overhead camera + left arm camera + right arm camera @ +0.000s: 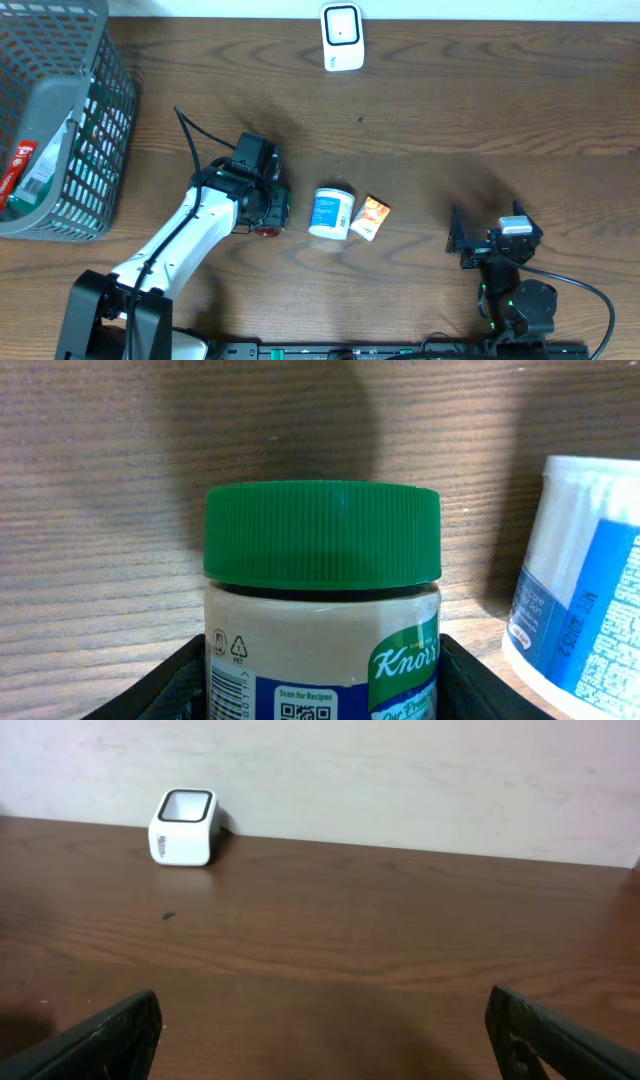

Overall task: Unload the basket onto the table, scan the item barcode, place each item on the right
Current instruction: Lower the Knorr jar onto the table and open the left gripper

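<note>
Dark wood-grain table (400, 950) against pale wall (400, 770); left gripper (322, 680) clamped around green-lidded Knorr jar (322, 540); right gripper (325, 1040) spread wide, empty.

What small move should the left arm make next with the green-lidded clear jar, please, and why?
Probably set the green-lidded clear jar down and let go of it: the left gripper clamps both its sides, but the white box-shaped scanner stands across the table at its far edge.
</note>
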Robot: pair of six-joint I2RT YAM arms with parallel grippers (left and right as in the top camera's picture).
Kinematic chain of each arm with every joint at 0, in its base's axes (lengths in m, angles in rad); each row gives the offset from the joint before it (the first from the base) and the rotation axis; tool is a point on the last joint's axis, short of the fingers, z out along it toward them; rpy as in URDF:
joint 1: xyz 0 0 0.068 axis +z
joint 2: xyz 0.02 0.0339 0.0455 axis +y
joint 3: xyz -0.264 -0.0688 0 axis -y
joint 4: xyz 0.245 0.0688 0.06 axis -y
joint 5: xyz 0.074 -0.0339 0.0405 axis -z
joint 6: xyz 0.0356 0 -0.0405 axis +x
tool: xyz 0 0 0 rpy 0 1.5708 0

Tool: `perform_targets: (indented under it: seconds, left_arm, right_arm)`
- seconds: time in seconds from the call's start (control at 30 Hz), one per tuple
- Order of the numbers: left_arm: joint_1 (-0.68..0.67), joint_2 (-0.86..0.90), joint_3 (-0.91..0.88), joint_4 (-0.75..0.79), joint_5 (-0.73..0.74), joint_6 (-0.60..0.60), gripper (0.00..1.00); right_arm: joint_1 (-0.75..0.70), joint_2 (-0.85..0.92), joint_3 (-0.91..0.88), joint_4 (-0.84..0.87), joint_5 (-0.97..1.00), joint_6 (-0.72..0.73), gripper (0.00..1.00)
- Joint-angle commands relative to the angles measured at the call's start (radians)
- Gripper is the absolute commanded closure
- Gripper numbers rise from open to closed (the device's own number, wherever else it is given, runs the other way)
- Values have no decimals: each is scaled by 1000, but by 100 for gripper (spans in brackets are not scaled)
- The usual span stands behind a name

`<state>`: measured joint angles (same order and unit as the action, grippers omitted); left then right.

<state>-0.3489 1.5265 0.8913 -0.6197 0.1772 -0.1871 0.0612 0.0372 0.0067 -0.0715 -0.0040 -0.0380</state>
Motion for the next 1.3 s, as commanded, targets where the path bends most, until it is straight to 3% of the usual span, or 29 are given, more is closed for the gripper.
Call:
perform_targets:
  seconds: [0.0,0.13,0.37,0.43,0.8,1.27]
  left_arm:
    - [-2,-4,-5,24,-6,-9,55]
    - [-2,-4,-5,26,-6,-9,54]
    - [-2,-4,-3,20,-6,-9,25]
    - [-2,-5,6,20,-6,-9,23]
    - [-1,-103,56,7,-94,-8,21]
    - [-1,-124,56,0,-97,-5,22]
  right_arm:
    - [-8,-4,-1,-6,-1,-4,1]
    - [-8,-4,-1,-6,-1,-4,1]
    - [-8,-4,-1,-6,-1,-4,1]
    - [-8,-4,-1,-6,-1,-4,1]
    - [-8,-4,-1,-6,-1,-4,1]
    - [-8,-4,-1,-6,-1,-4,1]
